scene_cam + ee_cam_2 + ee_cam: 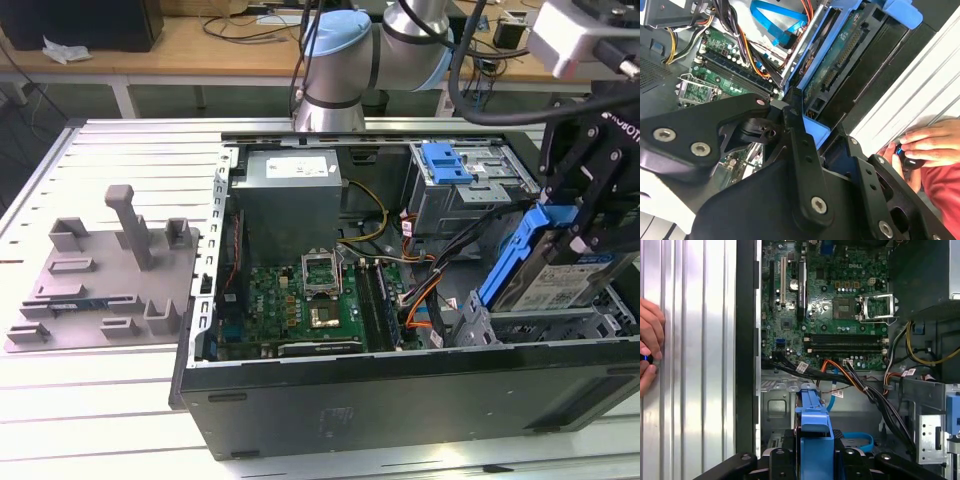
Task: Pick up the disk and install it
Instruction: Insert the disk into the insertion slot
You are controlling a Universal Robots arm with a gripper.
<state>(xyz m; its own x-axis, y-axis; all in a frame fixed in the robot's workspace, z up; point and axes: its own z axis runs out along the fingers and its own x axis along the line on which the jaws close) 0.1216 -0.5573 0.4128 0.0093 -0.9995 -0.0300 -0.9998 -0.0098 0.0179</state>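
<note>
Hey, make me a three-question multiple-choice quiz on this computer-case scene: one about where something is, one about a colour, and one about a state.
1. Where is the disk?
A) on the grey fixture beside the case
B) tilted in the end of the case at the exterior view's right
C) on the wooden bench

2. What colour is the bracket framing the disk?
A) red
B) green
C) blue

3. What state is the pincer in?
A) opening at the disk
B) open above the motherboard
C) open over the table

Answers:
1 B, the exterior view shows it leaning in that end of the case.
2 C, both wrist views show blue plastic.
3 A, it is opening around the bracket in the first wrist view.
</note>
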